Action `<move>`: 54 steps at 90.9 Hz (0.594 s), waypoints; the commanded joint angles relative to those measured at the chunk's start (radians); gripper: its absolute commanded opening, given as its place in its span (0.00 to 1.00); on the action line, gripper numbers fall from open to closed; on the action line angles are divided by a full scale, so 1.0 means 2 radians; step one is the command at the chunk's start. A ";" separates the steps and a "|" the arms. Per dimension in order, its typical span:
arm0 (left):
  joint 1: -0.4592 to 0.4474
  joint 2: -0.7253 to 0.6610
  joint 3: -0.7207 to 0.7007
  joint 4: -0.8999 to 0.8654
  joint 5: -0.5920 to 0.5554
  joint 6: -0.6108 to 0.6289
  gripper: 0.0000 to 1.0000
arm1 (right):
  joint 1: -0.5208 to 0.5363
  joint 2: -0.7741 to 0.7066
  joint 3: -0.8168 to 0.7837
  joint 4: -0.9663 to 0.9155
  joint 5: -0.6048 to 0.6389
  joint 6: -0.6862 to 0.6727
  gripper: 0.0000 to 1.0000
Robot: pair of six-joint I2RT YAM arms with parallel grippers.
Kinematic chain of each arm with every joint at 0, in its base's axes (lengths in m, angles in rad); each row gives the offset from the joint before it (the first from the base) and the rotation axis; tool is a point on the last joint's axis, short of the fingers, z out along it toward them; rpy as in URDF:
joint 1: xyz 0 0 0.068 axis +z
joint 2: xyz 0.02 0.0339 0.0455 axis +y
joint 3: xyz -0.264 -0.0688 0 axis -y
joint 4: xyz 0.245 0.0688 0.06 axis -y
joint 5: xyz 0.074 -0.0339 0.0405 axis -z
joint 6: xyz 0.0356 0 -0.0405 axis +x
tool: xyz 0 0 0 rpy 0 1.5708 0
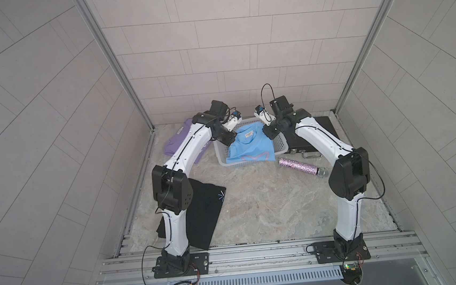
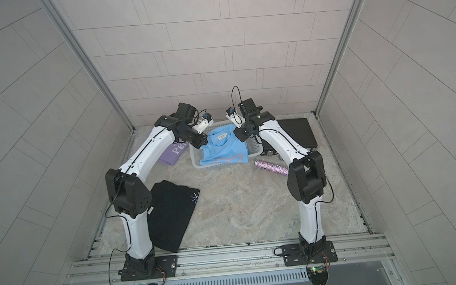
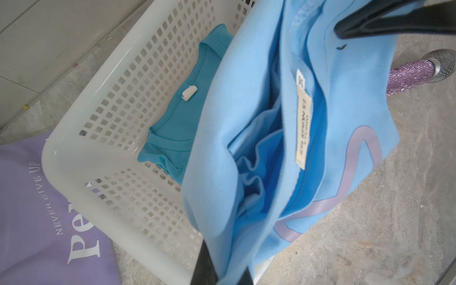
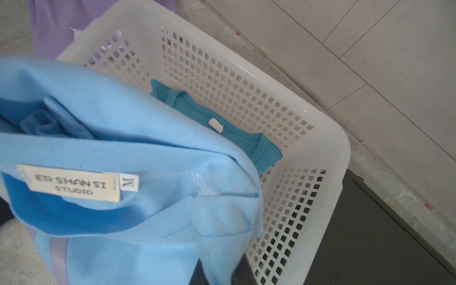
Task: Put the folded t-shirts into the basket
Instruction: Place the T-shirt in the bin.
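- Beside the basket, on its right, lay a flat black case. A glittery pink microphone rested on the marble tabletop near the basket's front right corner.
- On the basket's left lay the lilac shirt, and the left arm crossed over part of it. The black shirt lay flat near that arm's base, also partly covered.
- Inside the basket, the teal shirt lay folded on the bottom.
- I had the left gripper and the right gripper each pinched tight on a shoulder of the light blue shirt. It hung between them over the basket, with its lower edge draped past the near rim.
- In both top views the held shirt hid most of the basket's inside. Cloth buried the fingertips in the wrist views, and the lilac shirt's lettering was cut off.
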 commanded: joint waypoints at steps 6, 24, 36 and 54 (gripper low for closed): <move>0.009 0.041 0.045 -0.026 0.004 -0.008 0.00 | -0.007 0.049 0.052 -0.015 0.030 -0.026 0.00; 0.018 0.102 0.085 -0.044 -0.005 -0.004 0.00 | -0.010 0.128 0.118 -0.028 0.051 -0.053 0.00; 0.027 0.129 0.107 -0.054 0.000 -0.011 0.00 | -0.011 0.169 0.155 -0.026 0.055 -0.060 0.00; 0.037 0.157 0.133 -0.055 -0.002 -0.022 0.00 | -0.013 0.196 0.179 -0.008 0.067 -0.073 0.00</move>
